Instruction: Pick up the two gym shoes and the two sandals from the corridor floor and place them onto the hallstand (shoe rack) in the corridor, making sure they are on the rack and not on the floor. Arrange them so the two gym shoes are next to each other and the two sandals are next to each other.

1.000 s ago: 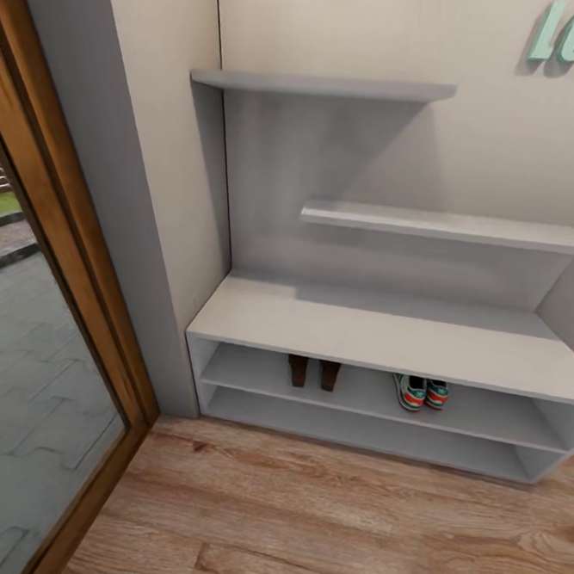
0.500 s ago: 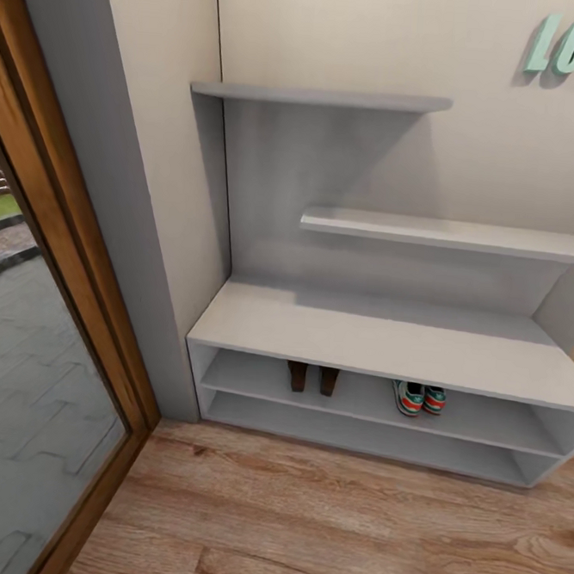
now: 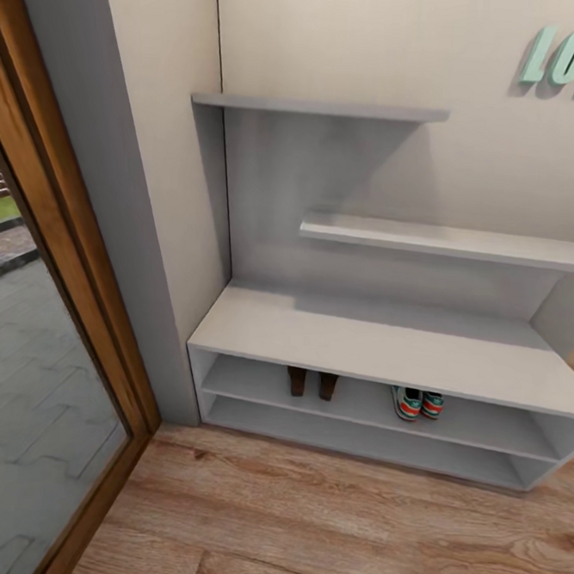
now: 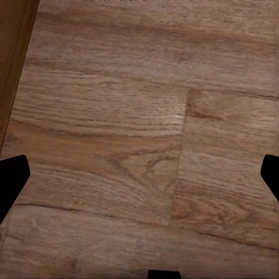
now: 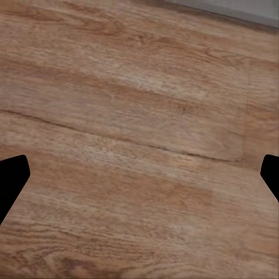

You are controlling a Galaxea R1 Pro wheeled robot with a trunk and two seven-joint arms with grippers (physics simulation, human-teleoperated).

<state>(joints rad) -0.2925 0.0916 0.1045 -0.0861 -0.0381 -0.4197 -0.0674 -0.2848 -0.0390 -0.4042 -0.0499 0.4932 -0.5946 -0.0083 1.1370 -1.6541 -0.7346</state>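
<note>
The pale-grey hallstand (image 3: 378, 342) stands against the wall in the head view. On its upper low shelf, the two brown sandals (image 3: 311, 381) sit side by side at the left. The two gym shoes (image 3: 418, 403), with teal-and-red heels facing out, sit side by side to their right. The corridor floor (image 3: 329, 523) of wood planks lies in front of the rack. My left gripper (image 4: 139, 180) hangs open over bare floor (image 4: 139, 116), its dark fingertips (image 4: 11, 180) far apart. My right gripper (image 5: 139, 180) is likewise open above bare floor (image 5: 139, 116), holding nothing.
A wood-framed glass door (image 3: 53, 303) fills the left, with grey paving behind it. Teal wall letters (image 3: 568, 54) hang at the upper right. Two staggered wall shelves (image 3: 446, 241) sit above the bench top. A pale strip (image 5: 232, 9) edges the right wrist view.
The whole head view has shifted: the rack and wall sit slightly lower in the picture, so the camera has moved. The shoes and sandals stay put on the shelf.
</note>
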